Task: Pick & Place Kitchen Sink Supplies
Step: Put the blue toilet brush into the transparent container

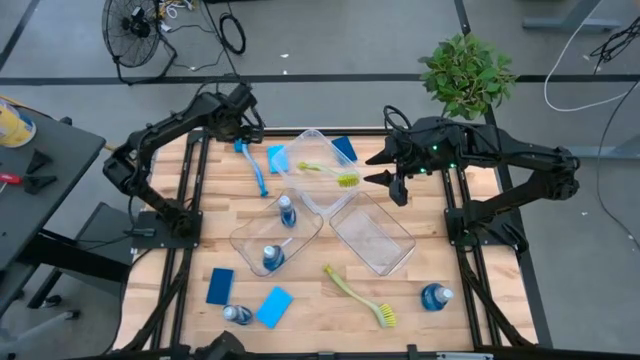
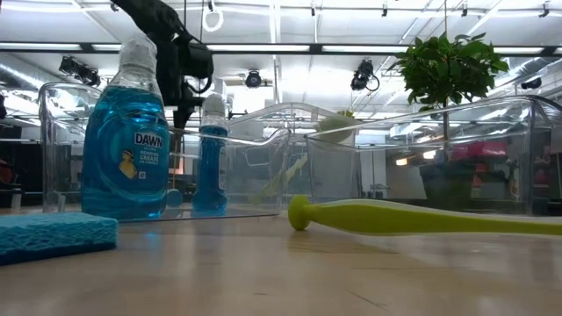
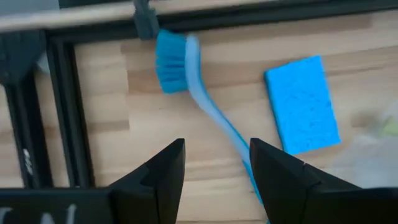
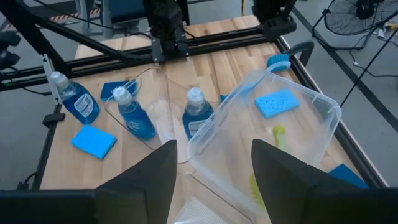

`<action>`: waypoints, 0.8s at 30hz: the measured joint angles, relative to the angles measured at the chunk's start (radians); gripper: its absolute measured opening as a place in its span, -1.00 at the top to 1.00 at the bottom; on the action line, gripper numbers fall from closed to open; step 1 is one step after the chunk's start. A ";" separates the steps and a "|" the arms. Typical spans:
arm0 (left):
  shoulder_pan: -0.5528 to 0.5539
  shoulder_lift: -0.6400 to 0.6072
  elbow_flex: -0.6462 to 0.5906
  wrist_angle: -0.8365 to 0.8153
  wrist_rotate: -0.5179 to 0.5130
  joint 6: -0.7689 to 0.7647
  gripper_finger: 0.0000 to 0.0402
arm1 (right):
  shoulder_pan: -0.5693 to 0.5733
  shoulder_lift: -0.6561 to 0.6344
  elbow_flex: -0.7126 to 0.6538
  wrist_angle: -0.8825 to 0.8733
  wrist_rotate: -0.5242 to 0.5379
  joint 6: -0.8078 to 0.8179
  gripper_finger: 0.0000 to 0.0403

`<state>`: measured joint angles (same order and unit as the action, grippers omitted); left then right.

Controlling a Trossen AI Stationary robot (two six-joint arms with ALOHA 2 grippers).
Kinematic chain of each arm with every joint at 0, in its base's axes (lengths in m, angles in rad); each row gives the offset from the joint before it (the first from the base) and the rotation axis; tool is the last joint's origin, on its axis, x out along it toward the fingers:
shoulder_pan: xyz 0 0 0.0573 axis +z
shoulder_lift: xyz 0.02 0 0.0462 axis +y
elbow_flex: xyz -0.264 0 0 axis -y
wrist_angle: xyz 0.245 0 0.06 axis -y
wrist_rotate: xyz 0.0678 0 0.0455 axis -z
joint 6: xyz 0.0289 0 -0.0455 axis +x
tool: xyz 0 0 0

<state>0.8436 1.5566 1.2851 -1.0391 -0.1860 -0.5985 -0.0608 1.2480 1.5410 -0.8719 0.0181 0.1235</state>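
Risk: left tool point(image 3: 214, 171), open and empty above blue brush point(image 3: 186, 74), may pinch the thin handle off-centre; brush slips.

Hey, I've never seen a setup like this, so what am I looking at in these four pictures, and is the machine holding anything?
It is a robot with two dark arms working at a wooden table. One picture looks straight down from above, one looks level across the tabletop, and the other two come from cameras on each arm's wrist.

On the table are three clear plastic bins, small bottles of blue liquid, light and dark blue sponges, and long-handled dish brushes: a blue brush and a yellow-green brush. Another yellow-green brush lies in the far bin. A potted plant stands by the far edge.

The left gripper hovers open above the blue brush's handle, with a light blue sponge beside it. The right gripper is open above the bins. Neither holds anything.
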 joint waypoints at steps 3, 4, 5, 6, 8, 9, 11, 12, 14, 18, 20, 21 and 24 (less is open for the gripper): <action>0.000 0.000 -0.047 0.007 0.016 -0.095 0.07 | 0.000 0.000 0.000 0.000 0.000 -0.007 -0.03; 0.000 0.000 -0.061 0.010 0.019 -0.127 0.07 | 0.000 0.000 0.000 0.000 0.000 -0.008 -0.03; 0.000 0.000 -0.078 0.016 0.023 -0.157 0.07 | 0.000 0.000 0.000 0.000 0.000 -0.012 -0.03; 0.000 0.000 -0.094 0.023 0.029 -0.177 0.07 | 0.000 0.000 0.000 0.000 0.000 -0.018 -0.03; -0.001 0.000 -0.117 0.045 0.048 -0.206 0.07 | 0.000 0.000 0.000 0.000 0.000 -0.028 -0.03; -0.002 0.000 -0.127 0.060 0.061 -0.217 0.07 | 0.000 0.000 0.000 0.000 0.000 -0.030 -0.03; -0.010 0.000 -0.147 0.103 0.085 -0.243 0.07 | 0.000 0.000 0.000 -0.001 0.000 -0.030 -0.03; -0.016 0.000 -0.156 0.130 0.096 -0.257 0.07 | 0.000 0.000 0.000 -0.001 0.000 -0.031 -0.03; -0.028 0.000 -0.170 0.180 0.104 -0.275 0.07 | 0.000 0.000 0.000 -0.001 0.000 -0.031 -0.03; -0.062 0.000 -0.197 0.284 0.100 -0.286 0.07 | 0.000 0.000 0.000 -0.005 0.000 -0.032 -0.03; -0.075 0.000 -0.202 0.298 0.086 -0.304 0.07 | 0.000 0.000 0.000 -0.006 0.000 -0.034 -0.03; -0.083 0.000 -0.206 0.299 0.069 -0.313 0.07 | 0.000 0.000 0.000 -0.007 0.000 -0.035 -0.03; -0.100 0.000 -0.232 0.289 0.014 -0.363 0.07 | 0.000 0.000 0.000 -0.013 0.000 -0.045 -0.03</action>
<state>0.7438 1.5570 1.0535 -0.7497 -0.1723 -0.9618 -0.0608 1.2480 1.5410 -0.8851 0.0181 0.0785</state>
